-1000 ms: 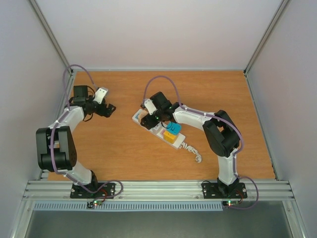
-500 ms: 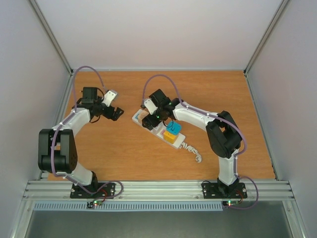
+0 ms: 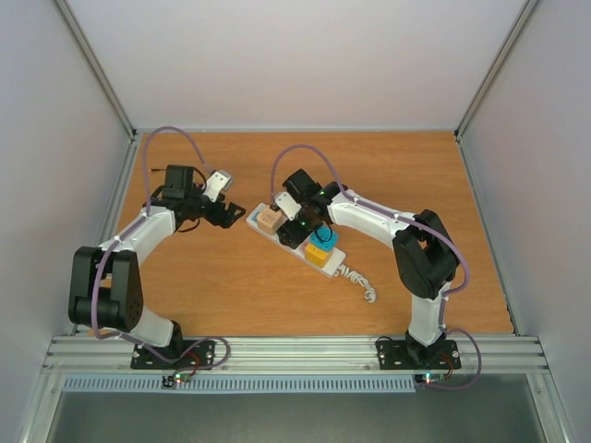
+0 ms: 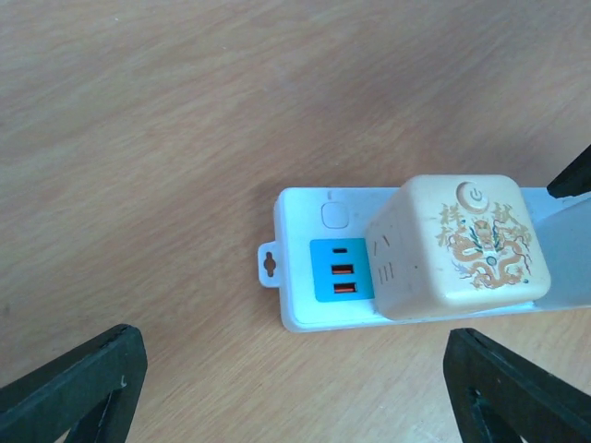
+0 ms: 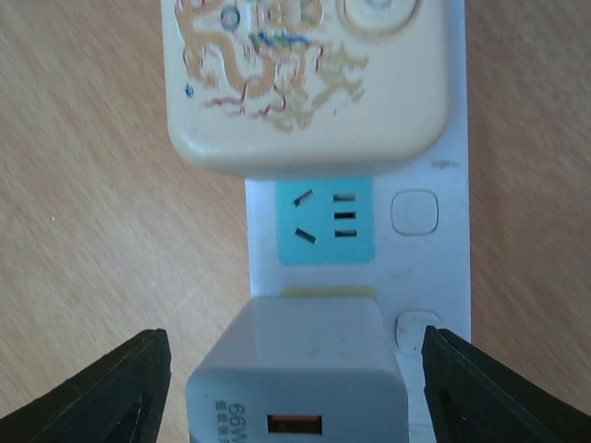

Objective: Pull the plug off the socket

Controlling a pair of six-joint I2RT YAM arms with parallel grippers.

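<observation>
Cream cube plug [image 4: 457, 245] near grey charger [image 5: 295, 392] on the socket [image 4: 305, 208]; left gripper [image 4: 291, 349], right gripper [image 5: 295, 346] wide open, empty.

"Where does the left arm [image 3: 146, 227] sit?"

"Base at 7 o'clock in the top view. The elbow folds out toward 9, the forearm climbs toward 1 o'clock, and the wrist turns so the left jaws face 3 o'clock."

"Are they parted?"

"Wide. In the left wrist view its fingers [image 4: 78, 388] show only at the two bottom corners, far apart."

"And the right arm [image 3: 367, 214]?"

"Base at 5 o'clock, elbow raised above it, forearm stretched toward 10 o'clock. The wrist bends over and the right jaws point downward, near the left jaws but apart from them."

"Their state?"

"Also spread. Its fingers [image 5: 111, 392] sit at both lower corners of the right wrist view."
</observation>
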